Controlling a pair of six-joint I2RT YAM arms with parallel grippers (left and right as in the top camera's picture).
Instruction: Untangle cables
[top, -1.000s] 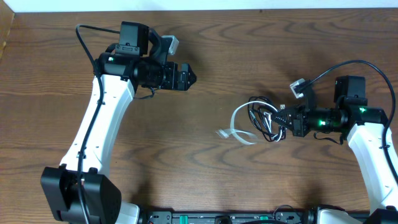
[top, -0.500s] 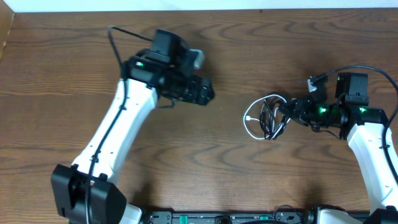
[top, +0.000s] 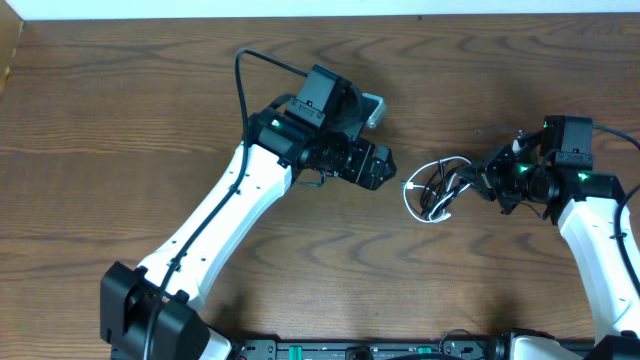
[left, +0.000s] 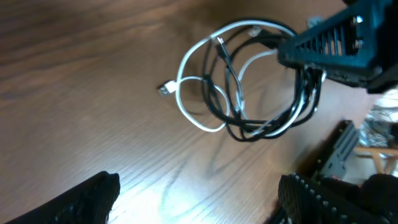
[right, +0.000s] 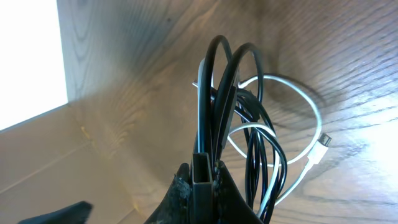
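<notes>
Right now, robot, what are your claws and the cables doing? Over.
Right claw shut on cables. Black and white tangled together. Left claw open, nearby, holding nothing. Nothing blocking.

Right gripper (right: 200, 180) fingers were cut off at wrist view's bottom edge; clamped stretch of cables (right: 224, 106) stayed hidden between them. Black plugs too small overhead.

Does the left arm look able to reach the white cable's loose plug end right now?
Probably yes. The left claw is open and faces the white cable's plug across bare table; the right claw grips the cables on the far side.
</notes>
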